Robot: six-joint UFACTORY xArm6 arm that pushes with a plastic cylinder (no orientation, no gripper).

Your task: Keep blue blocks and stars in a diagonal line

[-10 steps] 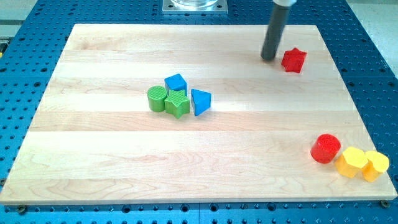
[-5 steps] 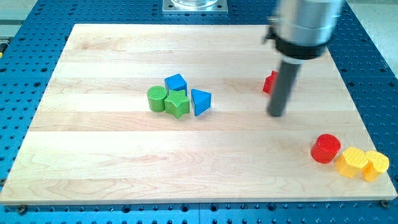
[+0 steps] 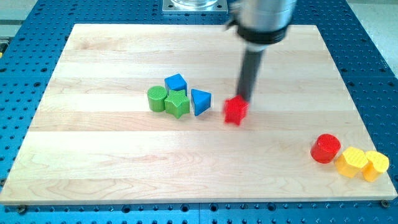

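Board (image 3: 93,162): my tip (image 3: 244,98) touching red star (image 3: 236,111)

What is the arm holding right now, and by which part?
Nothing is held. My tip only pushes; it sits against the upper right side of the red star.

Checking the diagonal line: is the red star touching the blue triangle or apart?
Apart: bare board shows between the red star and the blue triangle. My tip sits at the star's upper right edge.
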